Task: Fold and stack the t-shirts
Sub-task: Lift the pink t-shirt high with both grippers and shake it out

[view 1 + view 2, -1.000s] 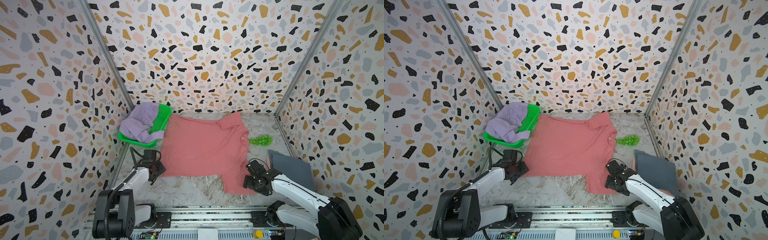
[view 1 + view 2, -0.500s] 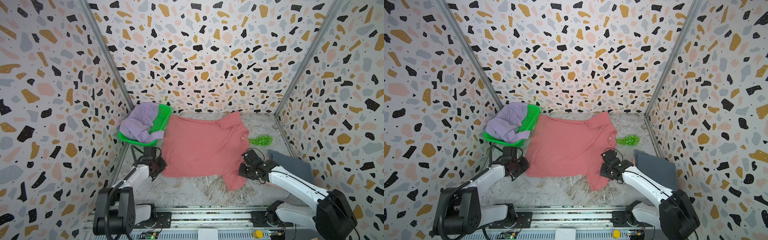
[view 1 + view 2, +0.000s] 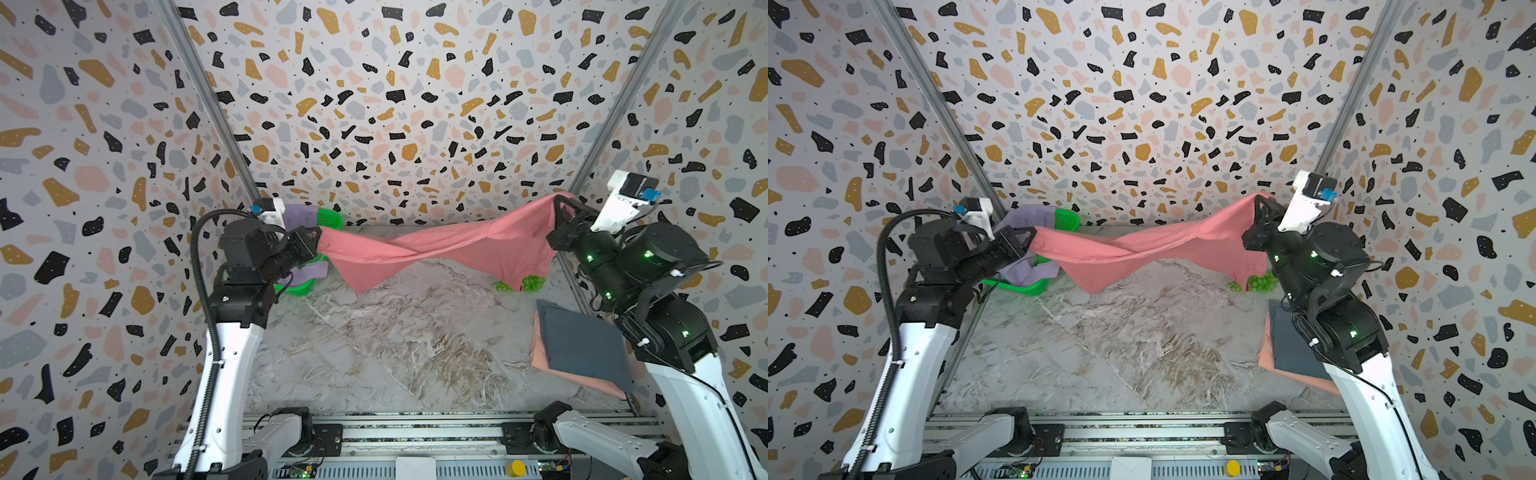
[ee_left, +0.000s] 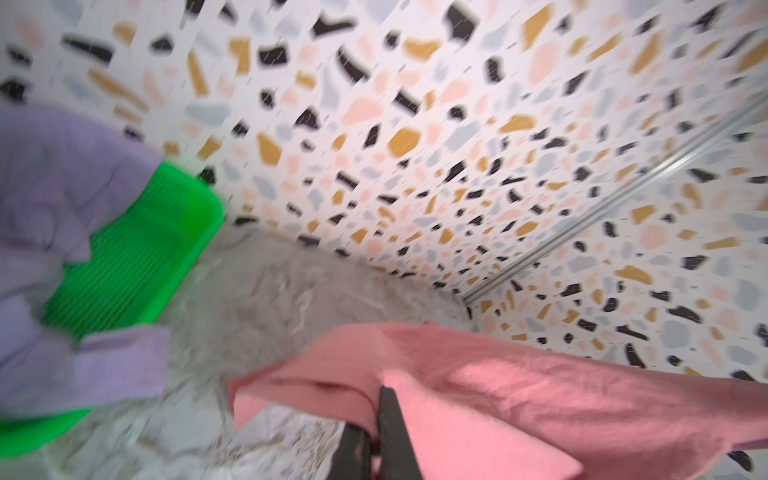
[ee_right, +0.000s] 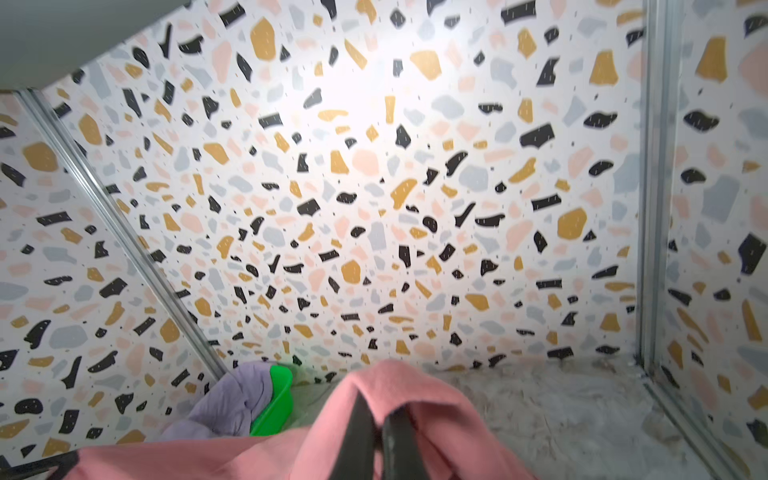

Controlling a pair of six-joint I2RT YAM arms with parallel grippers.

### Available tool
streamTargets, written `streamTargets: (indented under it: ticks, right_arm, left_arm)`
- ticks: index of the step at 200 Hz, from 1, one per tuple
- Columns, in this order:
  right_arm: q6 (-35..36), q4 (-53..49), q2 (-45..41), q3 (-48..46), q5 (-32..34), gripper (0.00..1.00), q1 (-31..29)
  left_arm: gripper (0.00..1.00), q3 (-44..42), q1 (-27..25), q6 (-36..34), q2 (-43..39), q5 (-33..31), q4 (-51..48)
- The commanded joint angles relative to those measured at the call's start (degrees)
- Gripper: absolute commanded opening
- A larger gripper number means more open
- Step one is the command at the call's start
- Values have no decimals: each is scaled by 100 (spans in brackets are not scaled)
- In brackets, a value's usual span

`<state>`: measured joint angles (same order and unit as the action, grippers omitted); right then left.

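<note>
Coral-red tee (image 3: 478, 245) hangs midair, pinched by L fingers (image 4: 392, 428) & R fingers (image 5: 360, 428).

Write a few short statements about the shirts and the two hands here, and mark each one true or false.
1. The red shirt hangs stretched between the left hand and the right hand. True.
2. The lilac shirt lies flat on the table. False: it is heaped in the green basket.
3. The grey shirt lies folded on a peach shirt. True.
4. The left hand is open. False: it is shut on the red shirt.
5. The green balls are in the basket. False: they lie on the table at the far right, apart from the basket.
</note>
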<state>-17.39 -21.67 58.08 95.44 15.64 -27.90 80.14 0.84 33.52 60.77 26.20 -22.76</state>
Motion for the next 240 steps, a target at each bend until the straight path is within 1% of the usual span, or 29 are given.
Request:
streamTargets:
  ticks: [1, 11, 37, 55, 63, 74, 96, 115, 140, 158, 174, 186, 199, 220, 240]
  right_arm:
    - [1018, 957, 138, 297, -158, 0, 6]
    - [1304, 1203, 266, 317, -193, 0, 5]
    - [1730, 1627, 704, 299, -68, 0, 4]
    - [1913, 1915, 1038, 192, -21, 0, 46]
    - [1933, 2081, 1194, 128, -43, 0, 152]
    - [1853, 2251, 1475, 136, -248, 0, 388]
    - [1581, 2546, 2135, 467, -766, 0, 832]
    - [1400, 2613, 2798, 1073, -1131, 0, 1063]
    - [1339, 2157, 3524, 2544, -1468, 0, 1138]
    - [1343, 2016, 3716, 3445, -1669, 0, 1138]
    - [1296, 1934, 3600, 3761, -1718, 0, 1137]
    - [1229, 1880, 3333, 3541, -1744, 0, 1129]
    - [1136, 1922, 2846, 2855, -1782, 0, 1129]
    - [868, 1994, 1922, 1267, -1695, 0, 1129]
    - [340, 1790, 1091, -301, -1573, 0, 1132]
  left_arm:
    - [0, 76, -40, 357, -371, 342, 1351]
    - [0, -23, -36, 528, -394, 325, 1789]
    - [0, -4, -40, 548, -113, 351, 1864]
    - [0, -158, -38, 691, 155, 430, 2190]
    - [0, -169, -36, 713, 320, 431, 2275]
    - [0, -144, -40, 788, 596, 483, 2485]
    - [0, 71, -40, 946, 1289, 518, 2984]
    - [0, 521, -77, 1042, 1915, 545, 3311]
    - [0, 1635, -98, 911, 2562, 431, 3329]
    - [0, 2467, -93, 963, 2826, 510, 3240]
    - [0, 2847, -92, 993, 2848, 530, 3157]
    - [0, 2840, -88, 1008, 2741, 546, 3057]
    - [0, 2488, -93, 1000, 2469, 529, 2990]
    - [0, 1407, -93, 902, 1845, 505, 2824]
    - [0, 160, -93, 783, 1249, 484, 2495]
